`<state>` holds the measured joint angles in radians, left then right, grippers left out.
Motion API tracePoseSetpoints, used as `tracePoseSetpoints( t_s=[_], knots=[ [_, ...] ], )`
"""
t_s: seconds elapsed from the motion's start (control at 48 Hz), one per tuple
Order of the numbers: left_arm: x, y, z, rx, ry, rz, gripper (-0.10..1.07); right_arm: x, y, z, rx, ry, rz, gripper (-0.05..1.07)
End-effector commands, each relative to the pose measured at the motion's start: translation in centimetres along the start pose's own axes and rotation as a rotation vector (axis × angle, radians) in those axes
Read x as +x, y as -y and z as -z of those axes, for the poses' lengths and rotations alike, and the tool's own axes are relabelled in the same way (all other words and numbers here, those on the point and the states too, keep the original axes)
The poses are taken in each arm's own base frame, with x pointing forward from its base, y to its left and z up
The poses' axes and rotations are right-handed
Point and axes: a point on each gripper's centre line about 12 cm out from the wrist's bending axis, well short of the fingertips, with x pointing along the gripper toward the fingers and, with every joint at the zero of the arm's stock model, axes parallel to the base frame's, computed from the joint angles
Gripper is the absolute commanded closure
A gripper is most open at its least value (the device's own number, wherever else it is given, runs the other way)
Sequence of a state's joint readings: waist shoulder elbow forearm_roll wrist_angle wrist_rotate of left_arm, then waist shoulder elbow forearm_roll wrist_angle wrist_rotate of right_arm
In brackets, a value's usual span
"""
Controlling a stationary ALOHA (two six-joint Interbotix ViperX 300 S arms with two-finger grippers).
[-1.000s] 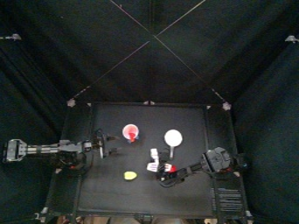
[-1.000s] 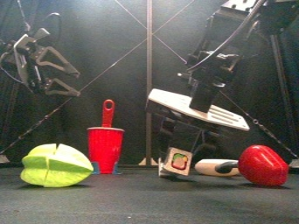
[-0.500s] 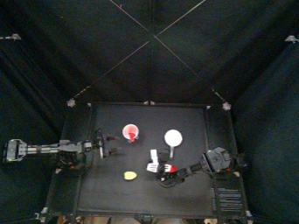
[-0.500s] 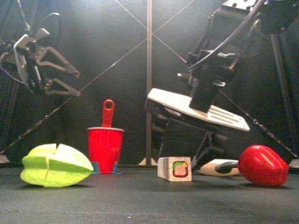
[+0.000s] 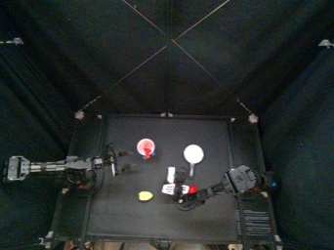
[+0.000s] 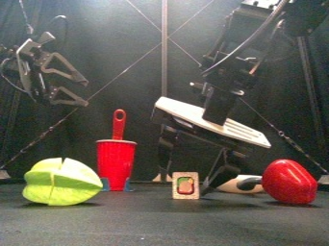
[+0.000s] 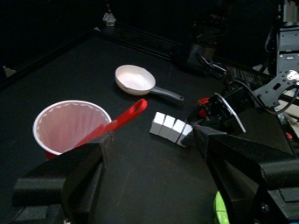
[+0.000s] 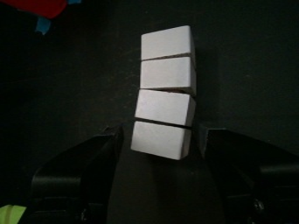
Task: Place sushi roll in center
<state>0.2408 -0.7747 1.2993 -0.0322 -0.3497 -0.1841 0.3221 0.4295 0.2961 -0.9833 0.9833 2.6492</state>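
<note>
Sushi roll [image 6: 187,185] on black table [image 6: 164,221].

1. The desk [image 5: 117,132] is a flat matte black rectangular board inside black curtains.
2. A red cup [image 6: 115,161] with a red handle stands upright toward the left.
3. A white round frying pan [image 5: 193,153] lies near the cup; its dark handle is hard to make out.
4. The sushi roll [image 6: 187,185], a white row of blocks [image 8: 165,92], rests near the middle.
5. A yellow-green piece [image 6: 61,181] sits at front left.
6. A red piece [image 6: 290,182] sits at right.
</note>
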Motion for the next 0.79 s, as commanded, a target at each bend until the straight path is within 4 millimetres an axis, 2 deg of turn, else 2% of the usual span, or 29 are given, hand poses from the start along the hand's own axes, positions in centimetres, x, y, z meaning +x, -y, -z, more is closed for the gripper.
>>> tracePoseSetpoints(
  t_s=[0.0,0.25,0.542,0.771],
  knots=[
    [0.2,0.1,-0.6,-0.002,0.017,0.001,-0.06,-1.0,-0.5,-1.0,0.023,0.007,-0.017,0.07],
    [0.2,0.0,-0.6,-0.009,0.016,-0.002,-0.06,-1.2,0.3,-1.6,0.017,0.02,-0.003,0.07],
    [0.2,0.0,-0.6,-0.008,0.016,-0.002,-0.06,-1.5,-0.7,-1.8,0.012,0.022,-0.037,0.07],
    [0.2,0.0,-0.6,-0.008,0.016,-0.002,-0.06,-3.0,-1.2,-3.2,0.016,0.033,-0.076,0.07]
  ],
)
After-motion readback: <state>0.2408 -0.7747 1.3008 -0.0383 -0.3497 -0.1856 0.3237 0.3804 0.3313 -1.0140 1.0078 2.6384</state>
